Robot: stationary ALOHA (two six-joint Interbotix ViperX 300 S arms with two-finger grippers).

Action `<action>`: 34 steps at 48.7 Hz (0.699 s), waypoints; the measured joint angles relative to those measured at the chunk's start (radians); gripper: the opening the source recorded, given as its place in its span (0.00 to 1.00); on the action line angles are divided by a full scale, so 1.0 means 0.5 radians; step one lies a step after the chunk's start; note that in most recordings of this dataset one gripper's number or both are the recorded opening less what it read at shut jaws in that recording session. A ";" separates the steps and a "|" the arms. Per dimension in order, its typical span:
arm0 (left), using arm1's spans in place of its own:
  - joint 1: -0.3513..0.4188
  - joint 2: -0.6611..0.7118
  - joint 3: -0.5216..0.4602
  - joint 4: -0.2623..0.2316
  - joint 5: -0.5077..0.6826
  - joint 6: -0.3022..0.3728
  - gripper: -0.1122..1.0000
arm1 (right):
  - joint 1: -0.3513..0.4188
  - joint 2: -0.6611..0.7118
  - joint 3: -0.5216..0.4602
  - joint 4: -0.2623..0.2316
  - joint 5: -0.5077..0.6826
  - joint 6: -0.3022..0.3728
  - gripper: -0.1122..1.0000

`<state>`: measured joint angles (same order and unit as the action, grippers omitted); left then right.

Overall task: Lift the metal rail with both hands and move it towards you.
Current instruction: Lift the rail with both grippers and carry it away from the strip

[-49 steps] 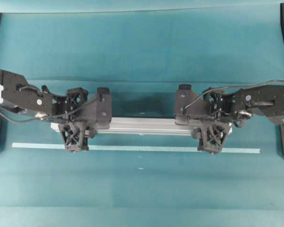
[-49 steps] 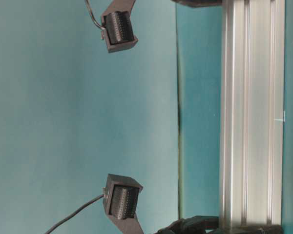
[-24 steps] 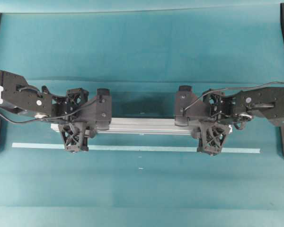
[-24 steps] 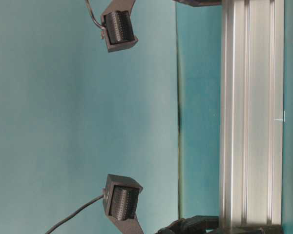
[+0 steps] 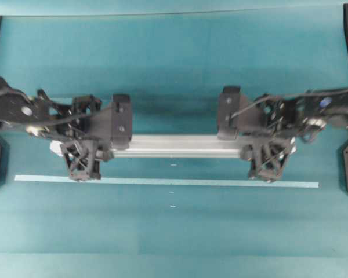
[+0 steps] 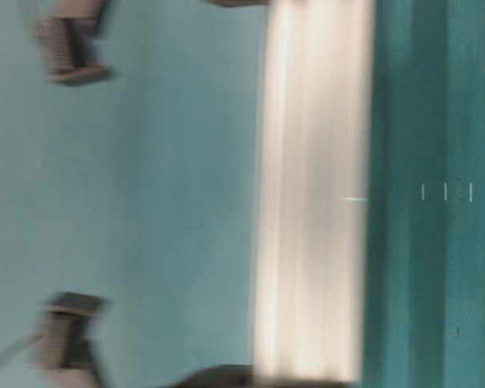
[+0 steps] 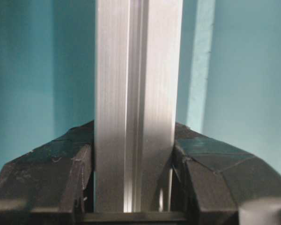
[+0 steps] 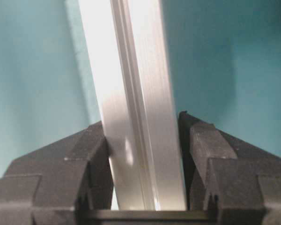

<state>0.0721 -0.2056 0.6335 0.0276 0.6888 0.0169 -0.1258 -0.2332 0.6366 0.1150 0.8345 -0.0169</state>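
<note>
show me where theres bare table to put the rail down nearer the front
The broad cloth between the tape strip and the near edge is bare, apart from small marks. The cloth behind the rail is bare too. It is crowded along the rail itself: the left gripper and right gripper clamp its ends.

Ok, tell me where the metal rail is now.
In the overhead view the metal rail lies across the middle, just above the tape strip, clamped by the left claw and right claw.
</note>
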 measured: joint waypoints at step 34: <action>-0.021 -0.184 -0.715 -0.012 0.893 0.003 0.38 | 0.025 -0.123 -0.813 0.028 1.135 0.178 0.46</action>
<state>0.0614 -0.2976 0.2761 0.0215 1.1351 0.0184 -0.1135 -0.2945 0.2301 0.1289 1.4021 0.0721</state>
